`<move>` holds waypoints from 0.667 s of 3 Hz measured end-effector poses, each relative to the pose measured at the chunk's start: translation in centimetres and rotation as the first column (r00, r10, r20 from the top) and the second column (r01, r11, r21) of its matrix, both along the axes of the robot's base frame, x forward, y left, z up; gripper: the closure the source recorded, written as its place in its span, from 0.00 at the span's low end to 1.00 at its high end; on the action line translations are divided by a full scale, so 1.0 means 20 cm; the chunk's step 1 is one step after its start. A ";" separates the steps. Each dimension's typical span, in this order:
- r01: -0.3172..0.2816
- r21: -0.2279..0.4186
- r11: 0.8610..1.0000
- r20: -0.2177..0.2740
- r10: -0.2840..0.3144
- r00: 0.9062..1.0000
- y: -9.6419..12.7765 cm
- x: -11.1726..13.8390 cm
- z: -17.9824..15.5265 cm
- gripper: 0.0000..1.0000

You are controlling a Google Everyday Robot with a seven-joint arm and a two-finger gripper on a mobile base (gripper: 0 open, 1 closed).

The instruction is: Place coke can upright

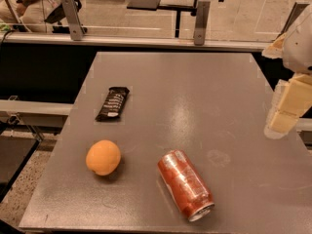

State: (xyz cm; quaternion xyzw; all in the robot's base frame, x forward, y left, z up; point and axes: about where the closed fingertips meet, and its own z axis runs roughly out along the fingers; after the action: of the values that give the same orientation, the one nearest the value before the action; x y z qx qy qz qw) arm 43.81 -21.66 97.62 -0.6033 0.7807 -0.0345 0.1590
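Observation:
The coke can (pixel 185 184) lies on its side near the front edge of the grey table (pixel 195 91). It is red with white lettering, and its silver top points to the front right. My gripper (pixel 280 125) is a cream-coloured part at the right edge of the camera view. It hangs above the table's right side, well to the right of and beyond the can, touching nothing.
A round orange fruit (pixel 103 157) sits left of the can. A flat black snack bar wrapper (pixel 112 103) lies further back on the left. A glass railing with metal posts (pixel 201 23) runs behind the table. The floor drops away on the left.

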 end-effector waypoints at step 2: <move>-0.060 -0.010 0.998 0.006 0.060 0.998 0.03 0.01 0.00 0.00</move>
State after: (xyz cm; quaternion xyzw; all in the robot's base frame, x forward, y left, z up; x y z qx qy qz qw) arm 44.07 -21.00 97.63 -0.6273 0.7614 -0.0356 0.1595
